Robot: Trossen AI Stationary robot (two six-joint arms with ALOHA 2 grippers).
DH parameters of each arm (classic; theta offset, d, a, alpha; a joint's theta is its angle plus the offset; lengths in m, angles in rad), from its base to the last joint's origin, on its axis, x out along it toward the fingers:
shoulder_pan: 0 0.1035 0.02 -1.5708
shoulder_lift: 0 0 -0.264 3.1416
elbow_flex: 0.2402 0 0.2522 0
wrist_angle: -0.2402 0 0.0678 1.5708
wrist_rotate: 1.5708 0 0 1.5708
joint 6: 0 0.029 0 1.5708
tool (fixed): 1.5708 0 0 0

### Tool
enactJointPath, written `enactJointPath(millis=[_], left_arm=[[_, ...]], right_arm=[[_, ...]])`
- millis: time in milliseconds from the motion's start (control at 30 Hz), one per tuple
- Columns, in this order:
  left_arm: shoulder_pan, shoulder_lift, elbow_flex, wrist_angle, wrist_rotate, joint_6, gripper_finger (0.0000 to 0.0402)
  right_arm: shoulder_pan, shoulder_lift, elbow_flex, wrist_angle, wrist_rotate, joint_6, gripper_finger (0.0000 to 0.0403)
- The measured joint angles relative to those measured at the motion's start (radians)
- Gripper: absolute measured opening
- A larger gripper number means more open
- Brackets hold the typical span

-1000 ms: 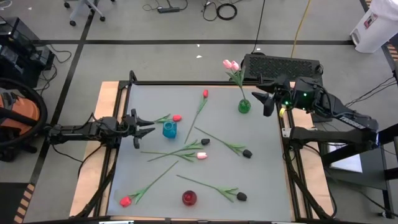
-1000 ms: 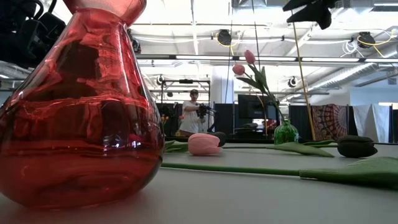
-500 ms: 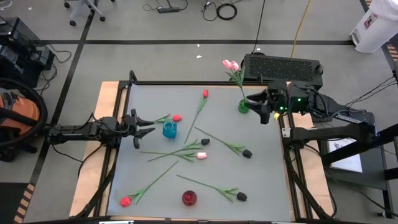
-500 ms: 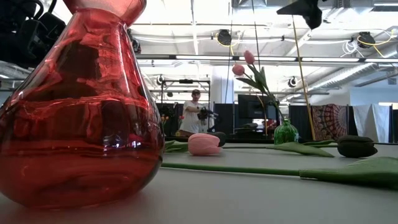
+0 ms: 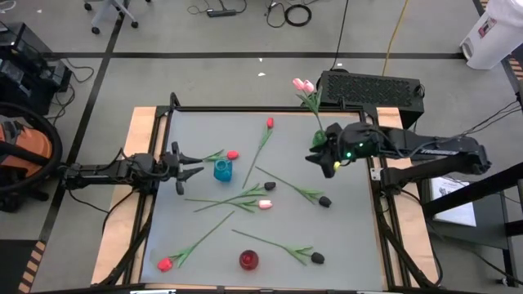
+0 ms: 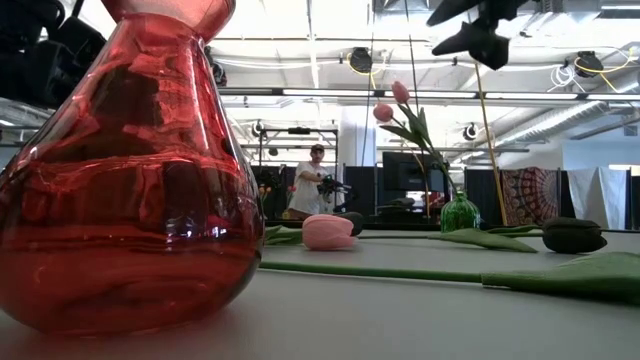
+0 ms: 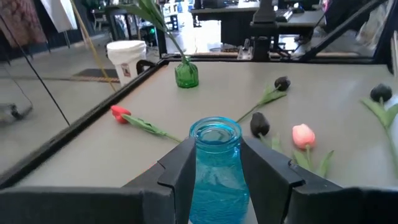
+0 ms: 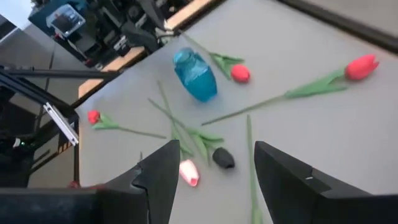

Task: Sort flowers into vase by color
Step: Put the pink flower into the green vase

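Note:
My left gripper (image 5: 194, 167) stands open at the table's left edge. The blue vase (image 5: 222, 170) stands just beyond its fingertips, apart from them. My right gripper (image 5: 321, 161) hangs open in the air over the table's right part, next to the green vase (image 6: 460, 212), which holds two pink tulips (image 5: 302, 84). On the table lie red tulips (image 5: 270, 122), (image 5: 233, 154), (image 5: 166, 263), a pink one (image 5: 265, 204) and black ones (image 5: 270, 186), (image 5: 325, 201), (image 5: 317, 258). The red vase (image 5: 248, 260) stands near the front edge.
A black box (image 5: 369, 88) sits behind the table's far right corner. The table's raised dark frame (image 5: 245, 109) runs around it. A person (image 6: 308, 185) stands far off in the room. Bare table shows between the tulips at the far left and the right.
My right gripper has come in from the table's right edge toward the left and a little toward the near edge. It has sunk somewhat and rolled, and it now hangs beside the green vase. Its fingers have stayed apart. No flower has moved.

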Motion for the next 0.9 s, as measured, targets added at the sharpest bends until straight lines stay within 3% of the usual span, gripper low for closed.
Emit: enactJointPath(millis=[267,500,667,900], left_arm=[[0.0,0.0,0.0,0.002,-0.002,-0.014,0.0132],[0.0,0.003,-0.004,0.086,-0.033,-0.364,0.0132],[0.0,0.004,-0.003,0.109,0.025,-0.628,0.0132],[0.0,0.004,-0.002,0.094,0.074,-0.804,0.0132]], right_arm=[[0.049,0.063,0.0,0.018,0.0,0.07,0.0199],[0.068,0.096,0.0,0.071,0.001,0.085,0.0199],[0.068,0.106,0.0,0.077,0.002,0.085,0.0199],[0.068,0.105,0.0,0.078,0.034,0.108,0.0199]])
